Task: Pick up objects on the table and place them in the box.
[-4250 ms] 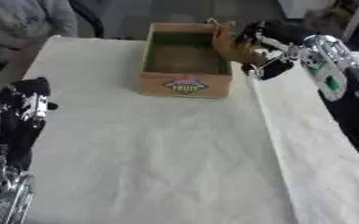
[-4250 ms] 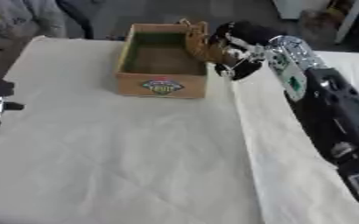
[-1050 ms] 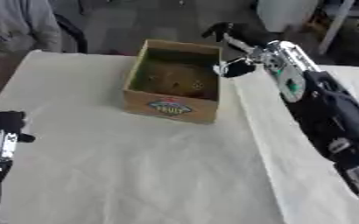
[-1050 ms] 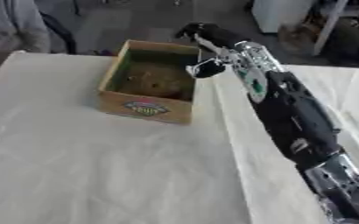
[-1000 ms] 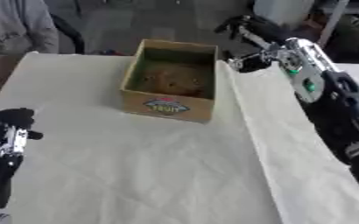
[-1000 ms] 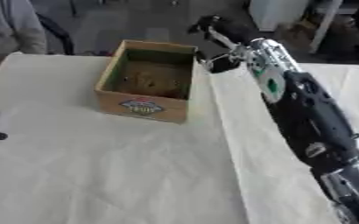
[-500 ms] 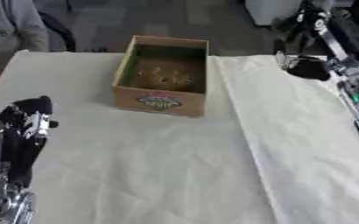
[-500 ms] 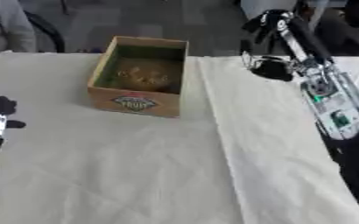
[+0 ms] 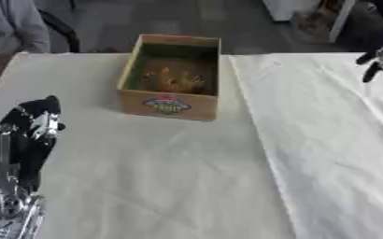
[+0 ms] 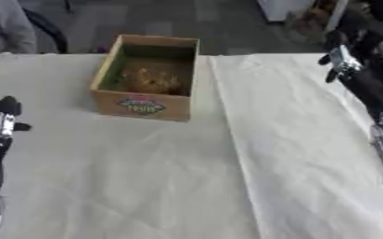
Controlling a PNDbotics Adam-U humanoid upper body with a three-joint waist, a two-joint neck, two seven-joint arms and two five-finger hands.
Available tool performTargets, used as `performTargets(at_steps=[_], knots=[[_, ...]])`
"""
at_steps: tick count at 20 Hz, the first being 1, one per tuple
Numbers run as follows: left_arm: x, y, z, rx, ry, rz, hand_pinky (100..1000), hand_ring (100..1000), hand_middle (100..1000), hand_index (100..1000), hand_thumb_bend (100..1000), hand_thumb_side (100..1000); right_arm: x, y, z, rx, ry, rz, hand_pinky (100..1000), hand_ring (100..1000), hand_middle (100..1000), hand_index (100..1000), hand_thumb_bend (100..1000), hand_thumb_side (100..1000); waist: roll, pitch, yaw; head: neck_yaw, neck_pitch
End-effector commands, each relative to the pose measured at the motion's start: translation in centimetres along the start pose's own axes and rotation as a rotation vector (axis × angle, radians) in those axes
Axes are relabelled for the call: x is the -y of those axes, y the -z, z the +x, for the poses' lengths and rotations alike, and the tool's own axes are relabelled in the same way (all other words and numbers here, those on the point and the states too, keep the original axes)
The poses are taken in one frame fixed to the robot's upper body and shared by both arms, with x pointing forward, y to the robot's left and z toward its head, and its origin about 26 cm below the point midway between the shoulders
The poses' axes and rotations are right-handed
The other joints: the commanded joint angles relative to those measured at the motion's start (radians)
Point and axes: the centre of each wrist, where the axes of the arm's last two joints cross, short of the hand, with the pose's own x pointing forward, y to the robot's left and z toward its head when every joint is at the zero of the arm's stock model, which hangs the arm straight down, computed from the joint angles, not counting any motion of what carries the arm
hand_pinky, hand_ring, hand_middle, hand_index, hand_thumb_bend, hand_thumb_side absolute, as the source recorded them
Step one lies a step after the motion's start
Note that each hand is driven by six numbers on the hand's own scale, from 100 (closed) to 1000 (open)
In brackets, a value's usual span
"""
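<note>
I see the box [image 9: 172, 77] sitting at about 12 o'clock on the desk [image 9: 187, 177], open side up, with something yellowish-brown [image 9: 172, 80] lying on its floor. Nothing else lies loose on the cloth [image 10: 301, 140] that I can find, so I judge the task is at or near its end, unless something sits outside my view.

My left hand [image 9: 33, 122] stands at 9 o'clock near the desk edge, fingers pointing roughly level and relaxed, holding nothing. My right hand [image 10: 338, 57] is up at 2 o'clock, well apart from the box; its dark fingers stand apart and hold nothing.

What worries me from here: the right arm [image 10: 366, 93] hangs above the right side of the desk, and if I bring it back toward 12 o'clock too low it could clip the box's near-right wall and shove or tip it, spilling the contents. A fold runs down the cloth from 12 to 6 o'clock just right of the box; a dragging hand could catch it and pull the box along. The left hand is near enough to the box's 8 o'clock side that a careless swing could knock it too.

Hard to read: what exactly lies in the box and the label [image 9: 168, 104] on its front.
</note>
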Motion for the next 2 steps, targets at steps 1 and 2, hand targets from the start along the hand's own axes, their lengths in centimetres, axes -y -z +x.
performTargets(at_steps=[1,2], knots=[[-0.71,0.39,0.38,0.022,0.022,0.016,540,766,496,619,347,478,0.42,-0.62,0.69,0.003,0.025,-0.051,322,523,576,684,100,563,0.003,-0.011,-0.009,0.013,0.014],[-0.73,0.34,0.33,0.02,0.021,0.017,541,766,496,619,346,479,0.37,-0.98,0.54,-0.008,0.029,-0.061,322,523,576,684,100,565,0.005,-0.011,-0.015,0.015,0.016]])
